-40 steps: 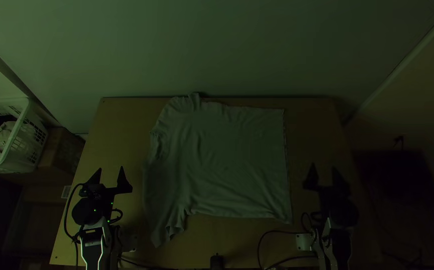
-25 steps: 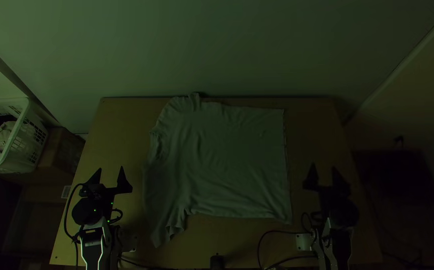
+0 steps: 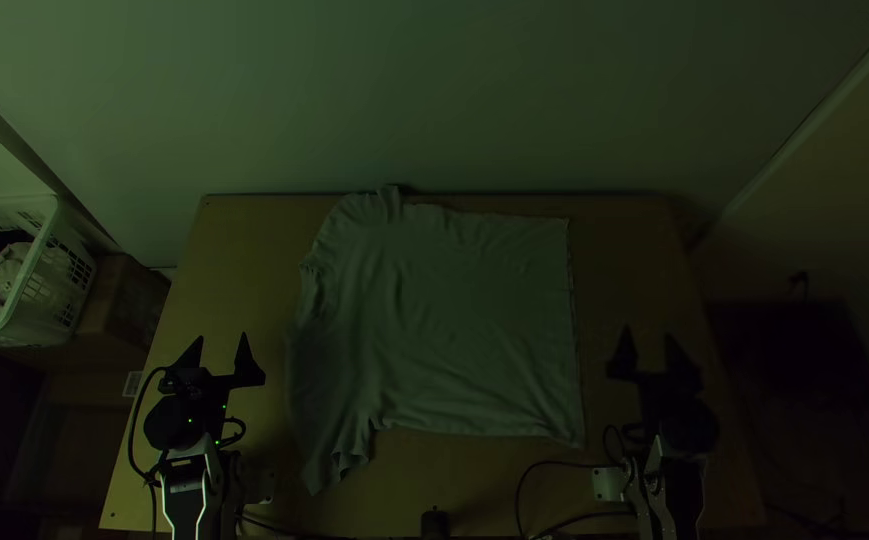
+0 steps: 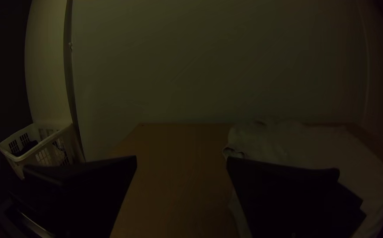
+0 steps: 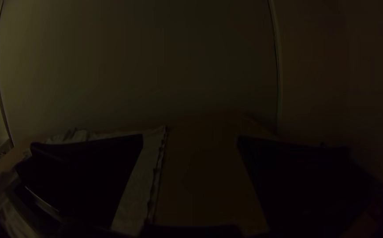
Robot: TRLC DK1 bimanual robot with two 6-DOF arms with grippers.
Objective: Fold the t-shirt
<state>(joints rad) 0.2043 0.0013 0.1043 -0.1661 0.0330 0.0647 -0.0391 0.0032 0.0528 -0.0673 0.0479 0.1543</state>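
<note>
The left gripper (image 3: 222,336) is spread wide with nothing between its fingers, and the right gripper (image 3: 648,333) is likewise wide apart and bare. The t-shirt (image 3: 444,320) lies spread on the table (image 3: 244,240) between the two, its neck opening (image 3: 314,290) inward of the left gripper and a little ahead, its hem (image 3: 574,330) just inward of the right one. The far sleeve (image 3: 389,197) is ahead and inward of the left gripper; the near sleeve (image 3: 334,465) is inward of it and back towards its arm's base, with small ruffles at the end. No fold across the body has been made, so the step in hand looks to be the first grasp. A sound way would be for the left gripper to go ahead and inward to the far shoulder while the right goes ahead and inward to the far hem corner (image 3: 565,222), each narrowing its fingers on the approach and coming down flat to the wood before closing. Take a small, firm bite with both layers in it (a pinch of the top layer alone would peel the shirt open). Then lift together, just enough to clear the cloth, keep the span between grippers even, and lay the far edge over the near one. The near sleeve probably wants smoothing first, since its ruffles could end up trapped under the fold, and uneven pulling would skew the hem.
</note>
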